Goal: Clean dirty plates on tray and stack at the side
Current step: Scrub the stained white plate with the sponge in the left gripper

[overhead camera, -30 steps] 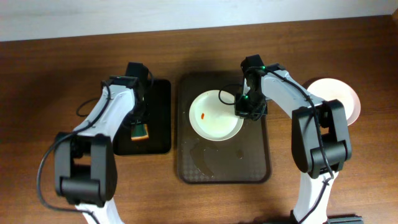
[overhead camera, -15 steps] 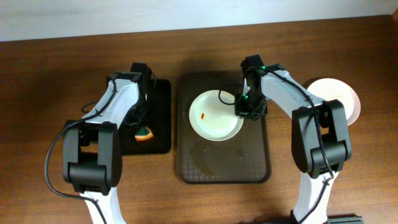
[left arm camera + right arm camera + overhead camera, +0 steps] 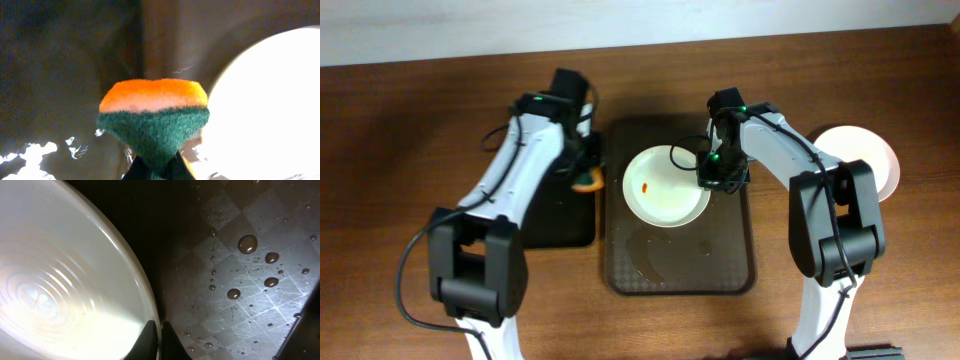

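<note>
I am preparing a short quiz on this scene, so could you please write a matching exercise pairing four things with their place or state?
Things:
1. sponge
2. smeared plate
3. side plate
4. brown tray

Places or states:
A. dotted with water drops
B. pinched at its rim by the right gripper
C. on the bare table, far right
D. clamped in the left gripper

Pairs: 1-D, 2-B, 3-C, 4-A

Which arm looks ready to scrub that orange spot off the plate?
Left. The left gripper is shut on the sponge, right beside the plate with the spot. The right gripper has no sponge; it pinches the plate's rim, steadying it.
</note>
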You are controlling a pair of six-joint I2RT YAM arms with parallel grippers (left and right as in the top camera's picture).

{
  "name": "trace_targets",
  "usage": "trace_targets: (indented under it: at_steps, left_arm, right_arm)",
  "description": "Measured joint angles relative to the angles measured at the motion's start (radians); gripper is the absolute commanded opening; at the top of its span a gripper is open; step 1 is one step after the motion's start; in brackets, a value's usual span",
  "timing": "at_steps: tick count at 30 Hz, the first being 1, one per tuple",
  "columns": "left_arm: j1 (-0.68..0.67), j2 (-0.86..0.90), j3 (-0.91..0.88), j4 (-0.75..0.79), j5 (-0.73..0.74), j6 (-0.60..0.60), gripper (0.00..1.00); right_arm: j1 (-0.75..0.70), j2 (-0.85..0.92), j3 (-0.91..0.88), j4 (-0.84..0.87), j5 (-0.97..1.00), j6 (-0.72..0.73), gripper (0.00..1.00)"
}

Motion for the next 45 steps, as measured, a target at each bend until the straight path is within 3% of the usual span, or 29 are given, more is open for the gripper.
trace_targets:
  at_steps: [8,15,22,25,34,39,45]
  left_arm:
    - [-0.2,0.037,0.02,0.223,0.06,0.003,0.0]
    - [-0.252,0.21,0.021,0.236,0.102,-0.053,0.0]
    - [-0.238,0.235,0.044,0.216,0.134,-0.13,0.0]
    - [-0.238,0.241,0.071,0.148,0.068,-0.137,0.0]
    - [-0.259,0.254,0.109,0.024,-0.363,-0.102,0.0]
    - [-0.268,0.27,0.15,-0.071,-0.436,-0.105,0.0]
    - [-0.236,0.291,0.329,-0.288,-0.534,-0.14,0.0]
  right_arm:
    - [0.0,0.0,-0.001,0.004,-0.004,-0.036,0.04]
    - [0.0,0.0,-0.001,0.005,-0.005,-0.039,0.04]
    - [0.0,0.0,-0.001,0.004,-0.005,-0.039,0.04]
    - [0.0,0.0,-0.001,0.003,-0.005,-0.039,0.04]
    - [0.01,0.001,-0.001,0.005,-0.064,-0.038,0.04]
    - [0.016,0.003,-0.001,-0.005,-0.093,-0.031,0.04]
    - [0.008,0.003,-0.001,-0.05,-0.021,-0.024,0.04]
